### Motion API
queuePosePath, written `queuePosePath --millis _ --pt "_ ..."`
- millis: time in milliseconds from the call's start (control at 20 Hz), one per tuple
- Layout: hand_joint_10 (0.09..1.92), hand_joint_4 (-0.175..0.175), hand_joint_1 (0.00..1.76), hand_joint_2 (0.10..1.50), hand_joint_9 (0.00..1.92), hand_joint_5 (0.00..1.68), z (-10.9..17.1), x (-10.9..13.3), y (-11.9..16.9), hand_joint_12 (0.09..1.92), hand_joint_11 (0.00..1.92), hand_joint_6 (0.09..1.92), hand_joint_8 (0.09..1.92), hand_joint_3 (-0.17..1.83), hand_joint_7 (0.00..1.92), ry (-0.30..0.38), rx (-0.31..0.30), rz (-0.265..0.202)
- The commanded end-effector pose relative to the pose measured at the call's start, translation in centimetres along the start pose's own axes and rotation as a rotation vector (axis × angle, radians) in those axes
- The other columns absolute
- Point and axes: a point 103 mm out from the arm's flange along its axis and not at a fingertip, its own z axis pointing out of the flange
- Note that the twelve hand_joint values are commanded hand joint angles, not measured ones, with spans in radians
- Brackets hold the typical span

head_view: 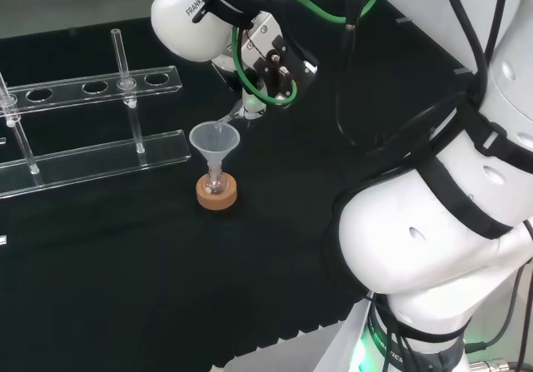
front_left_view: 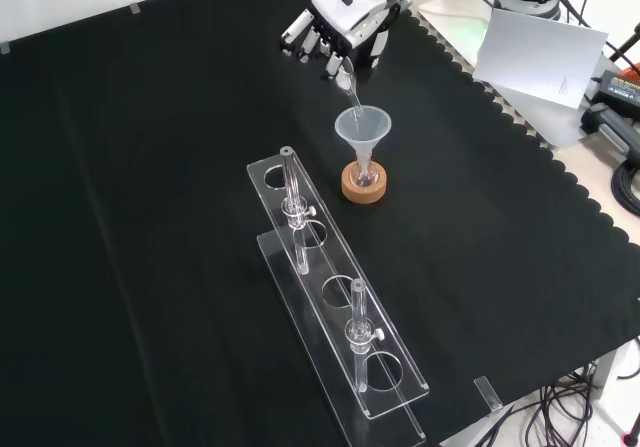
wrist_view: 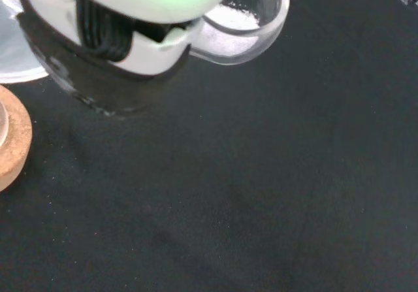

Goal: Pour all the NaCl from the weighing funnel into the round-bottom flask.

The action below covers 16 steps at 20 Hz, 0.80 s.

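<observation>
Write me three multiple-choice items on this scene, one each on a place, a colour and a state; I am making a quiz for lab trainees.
1. What does the round-bottom flask stand on?
A. a cork ring
B. a red ribbed ring
C. the clear rack

2. What colour is the powder in the weighing funnel?
A. blue
B. white
C. yellow

3. What is the robot hand doing?
A. lying flat on the cloth
B. gripping the rack
C. holding the weighing funnel tipped over the plastic funnel

Answers: 1 A, the tan cork ring shows beneath it; 2 B, the wrist view shows white grains; 3 C, its spout reaches the funnel's rim.
</observation>
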Motion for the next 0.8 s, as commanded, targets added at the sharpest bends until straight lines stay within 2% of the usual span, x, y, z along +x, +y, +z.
queuePosePath --millis 50,450,800 --pt "0.19 0.175 1.15 0.61 1.19 1.54 0.1 -0.1 0.0 1.50 0.15 0.11 0.09 0.62 1.77 -0.021 0.020 0.017" --pt "0.18 0.175 1.15 0.61 1.18 1.54 0.1 -0.5 0.3 1.50 0.15 0.12 0.09 0.62 1.77 -0.080 0.024 0.019" --pt "0.18 0.175 1.15 0.61 1.18 1.54 -1.1 -0.2 -0.3 1.50 0.15 0.12 0.09 0.61 1.76 -0.075 0.002 0.007"
